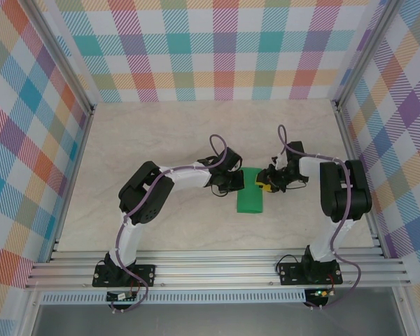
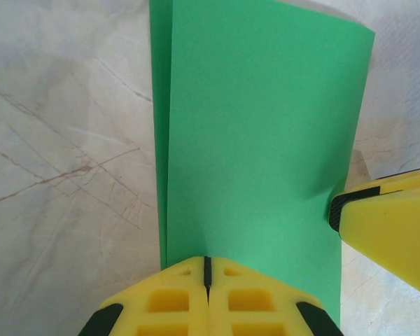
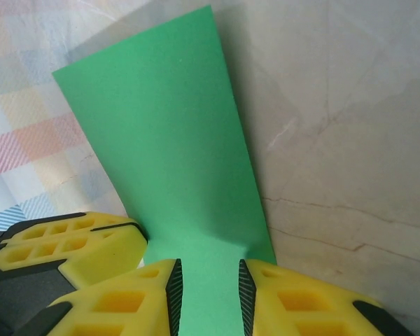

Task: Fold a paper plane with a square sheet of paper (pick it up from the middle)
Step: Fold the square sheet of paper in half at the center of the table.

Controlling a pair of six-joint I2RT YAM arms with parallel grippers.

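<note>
Now, left claw (image 2: pixel 206 264) clamped on square sheet of paper (image 2: pixel 259 140), right claw (image 3: pixel 206 276) ajar

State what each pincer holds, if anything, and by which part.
The left pincer is shut on the square sheet of paper, folded, at its left edge. The right pincer stands open at another edge; its hold cannot be told.

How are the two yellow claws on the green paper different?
The left claw has its fingers shut tight together, but the right claw has a gap between its fingers, with the green paper showing through. In the top view the left claw comes at the paper from the left side and the right claw from the right side. Both claws are yellow with black edges, and both sit at the long sides of the paper.
</note>
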